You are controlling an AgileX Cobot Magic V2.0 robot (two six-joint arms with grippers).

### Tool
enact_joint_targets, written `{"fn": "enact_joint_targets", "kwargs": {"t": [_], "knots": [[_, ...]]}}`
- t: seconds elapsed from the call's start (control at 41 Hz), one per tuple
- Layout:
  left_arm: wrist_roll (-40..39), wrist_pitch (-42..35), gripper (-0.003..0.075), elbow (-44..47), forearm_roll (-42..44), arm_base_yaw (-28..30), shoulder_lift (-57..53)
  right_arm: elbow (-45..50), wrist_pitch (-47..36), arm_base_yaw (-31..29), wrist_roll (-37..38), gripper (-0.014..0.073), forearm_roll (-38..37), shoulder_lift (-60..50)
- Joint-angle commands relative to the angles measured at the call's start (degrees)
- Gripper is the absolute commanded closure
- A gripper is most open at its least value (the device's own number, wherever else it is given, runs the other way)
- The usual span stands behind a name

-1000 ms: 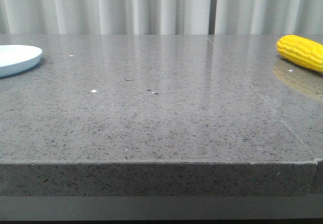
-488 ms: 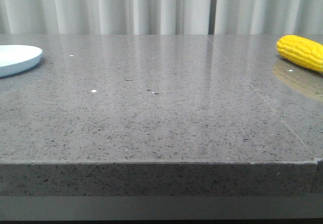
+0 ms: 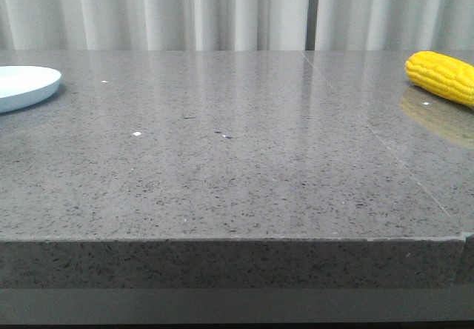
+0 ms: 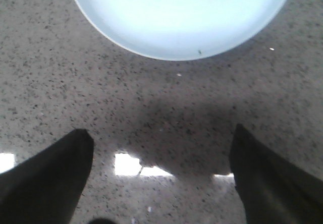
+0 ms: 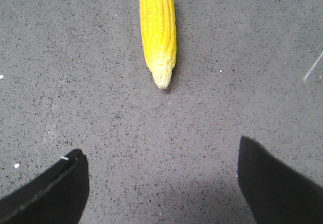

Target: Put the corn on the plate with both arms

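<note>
From the front, the corn lies at 3 o'clock on the tabletop, plate at 9. Both claws gape empty. It looks stiff and rollable; I'd pinch mid-cob.

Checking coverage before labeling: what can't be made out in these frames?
- Plate: front view's left edge cuts it; wrist view crops its far side.
- Corn: front view's right edge hides its tip; right wrist view shows it.
- Arms: absent from front view; only jaw tips show in wrist views.
</note>
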Motion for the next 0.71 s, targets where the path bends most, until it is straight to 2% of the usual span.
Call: {"fn": "enact_joint_targets", "kwargs": {"t": [0.0, 0.098, 0.317, 0.463, 0.683], "knots": [[0.1, -1.1, 0.0174, -5.0, -1.0, 3.4, 2.0, -1.3, -3.8, -0.3, -0.1, -0.0031, -1.0, 0.4], [1.9, -1.7, 0.0174, -7.9, -4.2, 7.5, 4.8, -1.3, -3.8, -0.3, -0.1, -0.0031, -1.0, 0.4], [6.7, -5.3, 0.0174, -13.7, -17.2, 15.4, 11.6, -1.3, -3.8, -0.3, -0.1, -0.0031, -1.0, 0.4], [9.4, -5.2, 0.0174, -17.5, -21.1, 16.3, 16.5, -1.3, -3.8, -0.3, -0.1, -0.0031, -1.0, 0.4], [9.6, -4.9, 0.0174, -22.1, -22.0, 16.3, 22.8, -1.3, -3.8, -0.3, -0.1, -0.0031, -1.0, 0.4]]}}
